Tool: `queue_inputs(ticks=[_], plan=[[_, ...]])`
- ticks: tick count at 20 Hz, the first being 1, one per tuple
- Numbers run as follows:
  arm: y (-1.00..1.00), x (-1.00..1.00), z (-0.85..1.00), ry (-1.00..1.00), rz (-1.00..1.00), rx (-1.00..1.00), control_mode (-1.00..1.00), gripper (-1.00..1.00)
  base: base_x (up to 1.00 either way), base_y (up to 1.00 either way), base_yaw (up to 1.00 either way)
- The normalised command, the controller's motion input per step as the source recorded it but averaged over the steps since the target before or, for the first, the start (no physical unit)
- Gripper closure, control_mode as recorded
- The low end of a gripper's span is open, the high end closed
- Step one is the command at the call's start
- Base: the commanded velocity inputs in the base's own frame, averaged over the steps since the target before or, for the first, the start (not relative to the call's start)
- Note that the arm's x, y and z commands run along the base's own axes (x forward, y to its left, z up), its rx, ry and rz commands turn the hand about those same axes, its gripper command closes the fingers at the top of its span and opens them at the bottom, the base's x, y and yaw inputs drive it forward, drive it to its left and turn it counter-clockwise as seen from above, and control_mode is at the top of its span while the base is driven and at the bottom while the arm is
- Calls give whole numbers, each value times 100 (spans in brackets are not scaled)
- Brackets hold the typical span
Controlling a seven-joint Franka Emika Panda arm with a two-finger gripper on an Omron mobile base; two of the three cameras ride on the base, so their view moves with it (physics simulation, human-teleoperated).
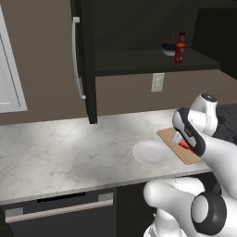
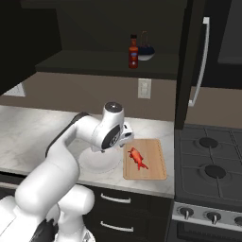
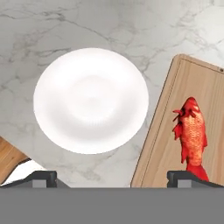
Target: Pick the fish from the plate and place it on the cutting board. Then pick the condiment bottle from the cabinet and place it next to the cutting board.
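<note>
Gripper (image 3: 111,178) stands wide apart, holding nothing, above the marble worktop (image 3: 87,22). Directly beneath it lies the bare white plate (image 3: 91,99). Just beside, the fish (image 3: 191,135) rests on the cutting board (image 3: 175,113). Far beyond, the bottle (image 2: 133,51) stands upright on the cabinet (image 2: 101,64) shelf.

Other things in the kitchen
A dark blue bowl (image 2: 145,52) sits on a shelf. A stove (image 2: 208,163) touches the marble counter's (image 1: 60,152) right edge. A wall outlet (image 2: 144,88) hangs above.

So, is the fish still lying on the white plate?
No, the fish lies on the cutting board, and the plate beside the board has nothing on it.
</note>
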Motion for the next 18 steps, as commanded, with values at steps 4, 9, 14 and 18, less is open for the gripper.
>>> queue_inputs(ticks=[4,9,14,18], plan=[[3,0,0,0,16,0,-100,-100,0,0,0],[7,0,0,0,19,0,-100,-100,0,0,0],[11,0,0,-1,20,0,-100,-100,0,0,0],[19,0,0,-5,18,0,-100,-100,0,0,0]])
